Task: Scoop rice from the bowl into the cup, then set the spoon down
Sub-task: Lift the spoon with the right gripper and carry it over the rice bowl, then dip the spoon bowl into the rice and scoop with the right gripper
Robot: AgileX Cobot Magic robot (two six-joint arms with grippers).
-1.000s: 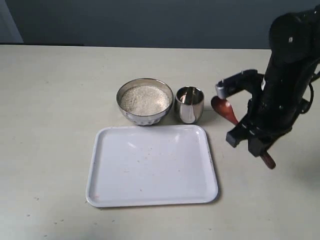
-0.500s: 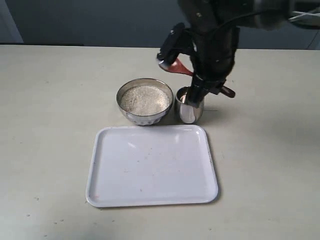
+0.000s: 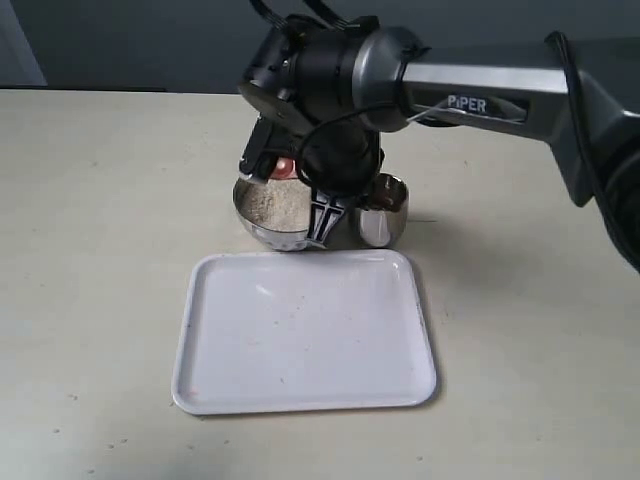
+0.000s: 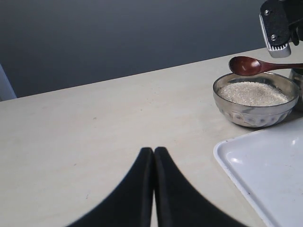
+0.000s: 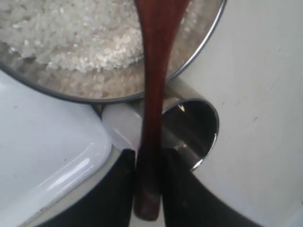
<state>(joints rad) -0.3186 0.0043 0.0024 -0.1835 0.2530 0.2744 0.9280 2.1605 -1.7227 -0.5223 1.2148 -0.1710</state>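
Note:
The steel bowl (image 3: 262,222) of off-white rice (image 3: 268,203) stands behind the tray, with the small steel cup (image 3: 386,217) just to its right. My right gripper (image 3: 322,220) reaches across and covers much of the bowl. It is shut on the handle of the dark wooden spoon (image 5: 154,94), whose oval end (image 4: 246,65) hovers just above the rice (image 4: 253,93) without touching it. In the right wrist view the handle passes over the bowl's rim (image 5: 203,45) and the cup (image 5: 196,125). My left gripper (image 4: 154,152) is shut and empty, high over bare table, left of the bowl (image 4: 255,113).
A white rectangular tray (image 3: 300,340) lies in front of the bowl and cup; its corner (image 4: 272,165) shows beside the bowl in the left wrist view. The right arm's long grey link (image 3: 490,100) stretches across from the right above the table.
My right arm has swung from the table's right side, lifted the spoon past the cup and brought it over the bowl. Bowl, cup and tray have stayed put.

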